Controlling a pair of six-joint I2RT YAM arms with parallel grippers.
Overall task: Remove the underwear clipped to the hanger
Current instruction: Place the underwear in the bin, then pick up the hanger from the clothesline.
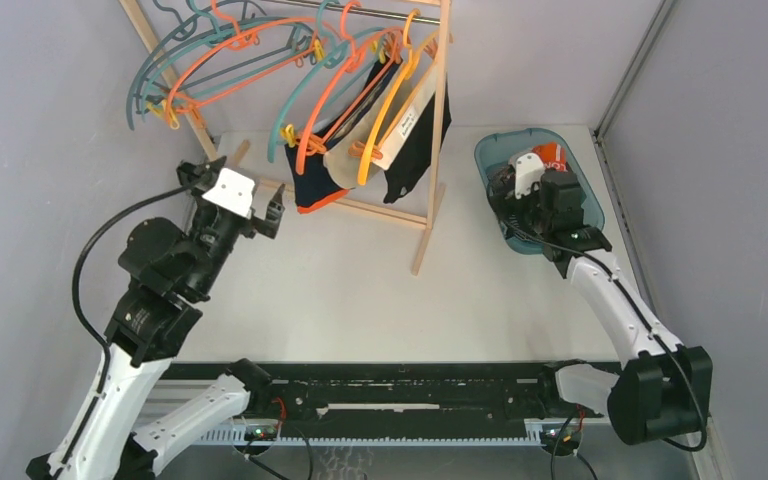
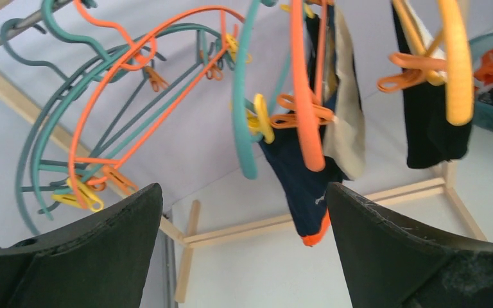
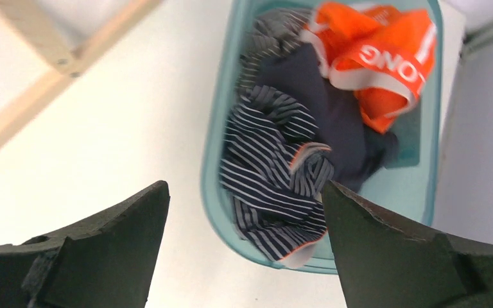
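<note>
1. Right end effector (image 3: 244,192): jaws spread, nothing held. It hangs right of the wooden rack (image 1: 430,200), over the teal basket (image 3: 215,160).
2. Left end effector (image 2: 244,189): jaws spread wide and empty, left of the rack and facing it.
3. Done: striped navy briefs (image 3: 263,167) and an orange pair (image 3: 372,58) lie in the basket.
4. Outstanding: navy briefs with orange trim (image 2: 302,186), a beige pair (image 2: 346,128) and a black pair (image 2: 430,128) hang clipped to the loaded hangers (image 2: 305,96) on the rack's right half. The bare hangers (image 2: 103,128) occupy its left half. Judged roughly half complete.
5. Tabletop (image 1: 340,290) white. Plain grey walls (image 1: 20,100) stand behind and beside the rack.
</note>
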